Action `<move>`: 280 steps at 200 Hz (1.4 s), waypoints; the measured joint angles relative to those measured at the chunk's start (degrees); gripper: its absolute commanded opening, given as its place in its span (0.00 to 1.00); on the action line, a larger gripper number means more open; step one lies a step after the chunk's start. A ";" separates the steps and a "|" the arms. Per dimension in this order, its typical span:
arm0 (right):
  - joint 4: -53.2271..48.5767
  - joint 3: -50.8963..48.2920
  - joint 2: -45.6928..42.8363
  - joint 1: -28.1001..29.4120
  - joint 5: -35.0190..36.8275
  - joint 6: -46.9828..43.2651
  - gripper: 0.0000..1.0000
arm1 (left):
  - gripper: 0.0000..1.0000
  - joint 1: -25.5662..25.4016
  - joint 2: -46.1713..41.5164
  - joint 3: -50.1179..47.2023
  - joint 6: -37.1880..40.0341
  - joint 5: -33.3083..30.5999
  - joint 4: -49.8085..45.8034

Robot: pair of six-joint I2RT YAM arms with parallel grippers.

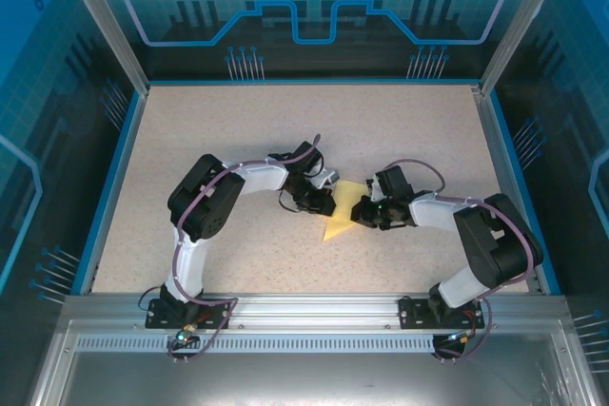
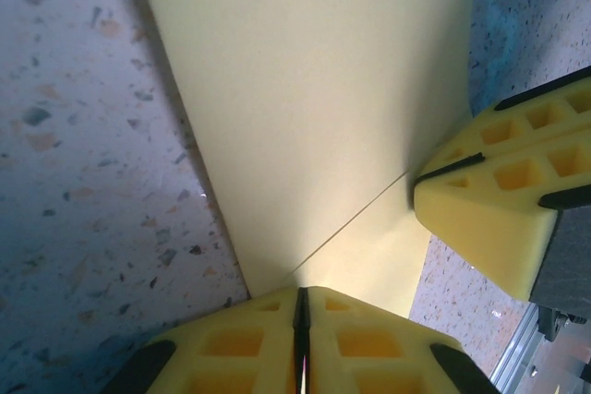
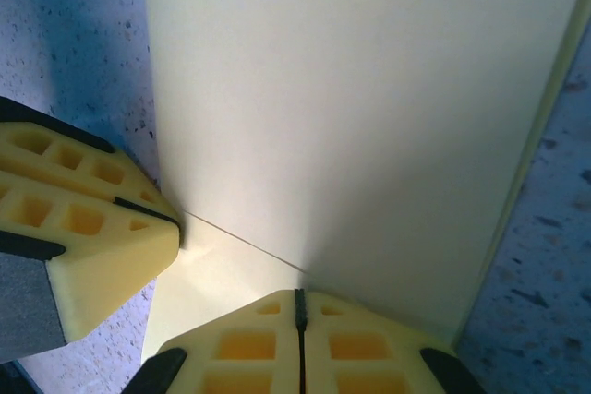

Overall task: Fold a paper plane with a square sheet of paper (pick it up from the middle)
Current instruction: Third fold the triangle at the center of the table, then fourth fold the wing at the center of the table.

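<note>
The pale-yellow sheet of paper (image 1: 343,212) lies on the table between my two grippers, folded into a pointed shape. A thin edge line runs across it from one gripper's tips to the other's. My left gripper (image 1: 329,200) meets it from the left, with the jaws together on the paper (image 2: 314,89) where that line ends (image 2: 302,294). My right gripper (image 1: 361,215) comes in from the right, shut the same way (image 3: 299,294) on the paper (image 3: 351,89). Each wrist view shows the other gripper's yellow fingers (image 2: 480,219) (image 3: 92,265) touching the sheet.
The speckled tabletop (image 1: 238,130) is bordered by a blue rim (image 1: 114,187) and aluminium corner posts (image 1: 100,16). Both arm bases sit on the metal rail (image 1: 304,306) at the near edge. Open table surface lies behind and to both sides of the paper.
</note>
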 measured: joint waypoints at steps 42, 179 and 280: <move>0.07 -0.22 0.00 -0.02 0.13 -0.92 0.07 | 0.23 -0.31 -0.26 0.81 -0.26 -0.22 -0.96; 3.19 -1.90 -0.35 -0.35 -1.33 -0.83 0.07 | 0.29 -5.53 -15.78 -1.97 -6.45 -11.96 -5.79; 2.82 -2.01 -0.37 -0.35 -1.99 -0.90 0.07 | 0.20 -9.27 -10.23 -9.88 -12.17 -13.18 2.32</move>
